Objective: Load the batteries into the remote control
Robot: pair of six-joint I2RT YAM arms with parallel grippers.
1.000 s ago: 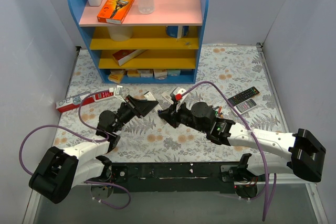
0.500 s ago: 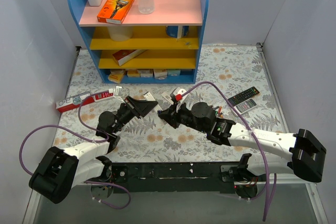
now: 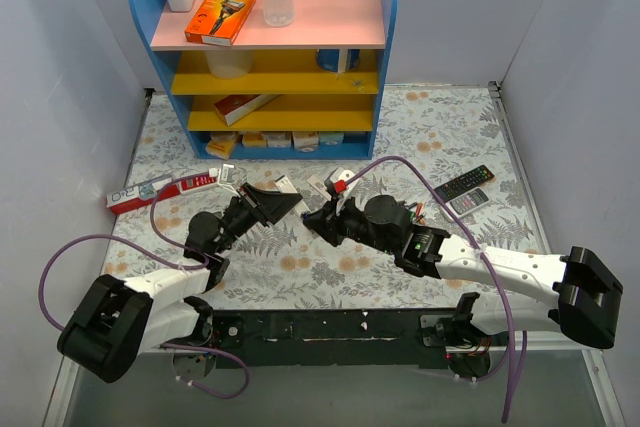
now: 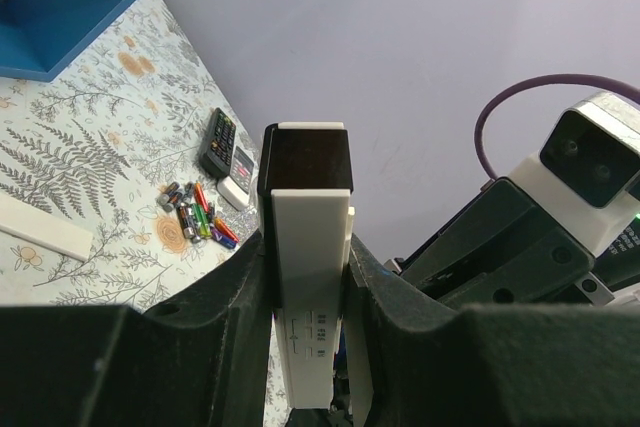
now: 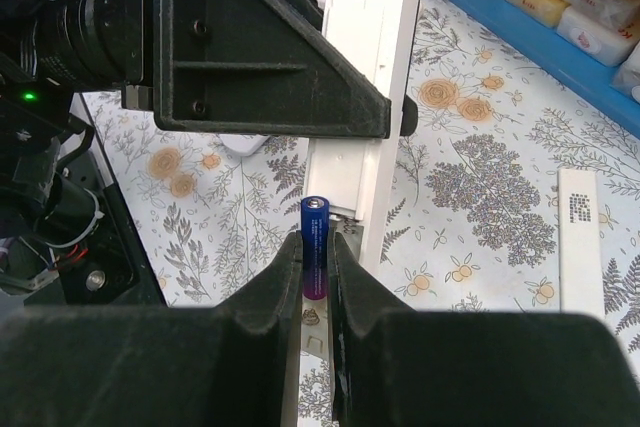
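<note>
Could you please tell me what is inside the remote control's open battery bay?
In the bay of the remote control, no cell shows in the visible parts; the right gripper and its battery hide part of it. The right gripper holds a purple battery close to it.

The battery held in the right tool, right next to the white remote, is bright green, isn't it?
Not quite. The battery held in the right tool, right next to the white remote, is blue fading to purple at the bottom, not bright green. The right wrist view shows it up close.
</note>
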